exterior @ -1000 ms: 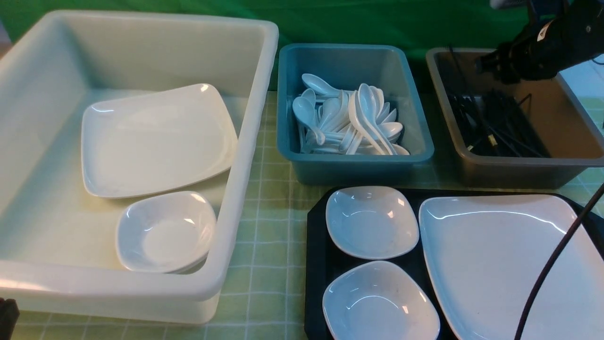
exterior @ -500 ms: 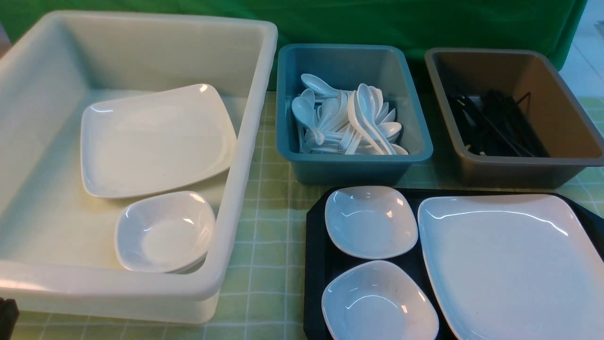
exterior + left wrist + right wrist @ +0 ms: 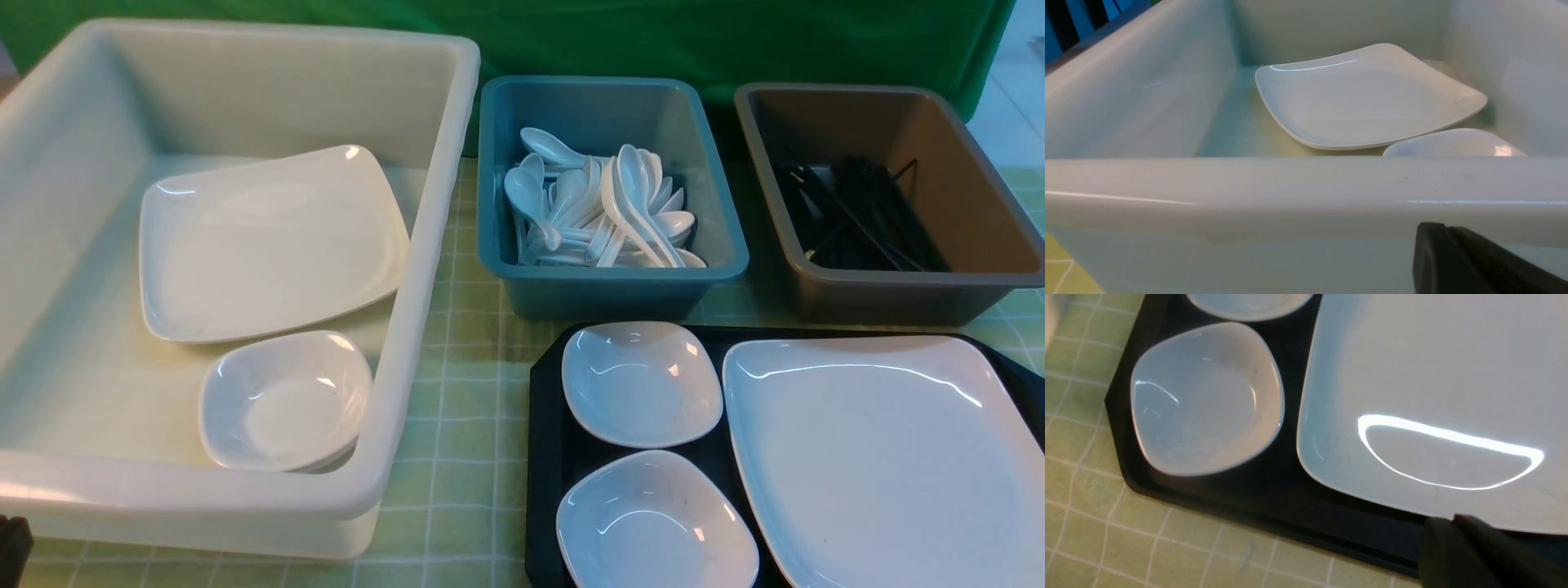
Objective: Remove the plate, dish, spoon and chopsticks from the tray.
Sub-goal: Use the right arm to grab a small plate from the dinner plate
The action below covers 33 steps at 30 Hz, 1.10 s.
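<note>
The big black plastic tray with cut corners sits on the green checked tabletop, on the robot's right side. The big flat shiny white plate with round corners lies on it and fills the right part of the tray. Left of the plate, a small deep white dish sits on the tray. A second small dish just like it sits nearer the robot, and the two are close together.

Behind the tray stands a blue plastic tub with a heap of shiny white soup spoons inside. To its right stands a brown plastic tub, and the thin black chopsticks lie in it.

On the left is a big white plastic tub. It holds another big white plate and a stack of small white dishes in front of that plate.

The left claw is pressed together, low down and just outside the near wall of the white tub. The right claw is pressed together too, by the near rim of the tray, next to the edge of the plate. Whether it touches the plate cannot be told
</note>
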### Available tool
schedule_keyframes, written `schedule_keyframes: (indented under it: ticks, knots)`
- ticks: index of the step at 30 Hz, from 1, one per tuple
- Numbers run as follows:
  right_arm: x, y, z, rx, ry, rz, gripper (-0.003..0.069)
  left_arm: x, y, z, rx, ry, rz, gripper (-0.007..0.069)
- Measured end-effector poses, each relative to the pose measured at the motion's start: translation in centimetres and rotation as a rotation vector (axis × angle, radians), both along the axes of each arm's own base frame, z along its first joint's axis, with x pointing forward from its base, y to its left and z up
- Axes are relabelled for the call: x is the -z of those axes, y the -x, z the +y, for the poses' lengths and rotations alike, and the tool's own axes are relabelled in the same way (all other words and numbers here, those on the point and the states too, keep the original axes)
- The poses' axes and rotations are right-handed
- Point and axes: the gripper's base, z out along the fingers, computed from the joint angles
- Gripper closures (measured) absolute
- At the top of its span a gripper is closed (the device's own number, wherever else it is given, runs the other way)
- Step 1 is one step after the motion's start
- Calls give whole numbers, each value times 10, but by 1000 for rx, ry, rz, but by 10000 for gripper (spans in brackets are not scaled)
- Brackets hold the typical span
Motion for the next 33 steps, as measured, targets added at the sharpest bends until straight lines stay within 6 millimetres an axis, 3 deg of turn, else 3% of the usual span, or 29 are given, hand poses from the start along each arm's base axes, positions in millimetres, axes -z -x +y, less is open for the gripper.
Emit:
schedule_keyframes:
  ticks: [7,12,20,24,27,33]
  knots:
    - [1,1,3,-83,19,-5,613,0,0,0,0,0,0,627]
    - [7,-13,16,-212,-48,38,559,0,0,0,0,0,0,627]
    - [41,-64,41,-358,-157,202,406,0,0,0,0,0,0,627]
    - [54,-90,70,-446,-108,219,392,0,0,0,0,0,0,627]
    - [59,-119,106,-530,25,212,370,0,0,0,0,0,0,627]
    - [80,-155,135,-587,194,262,289,0,0,0,0,0,0,627]
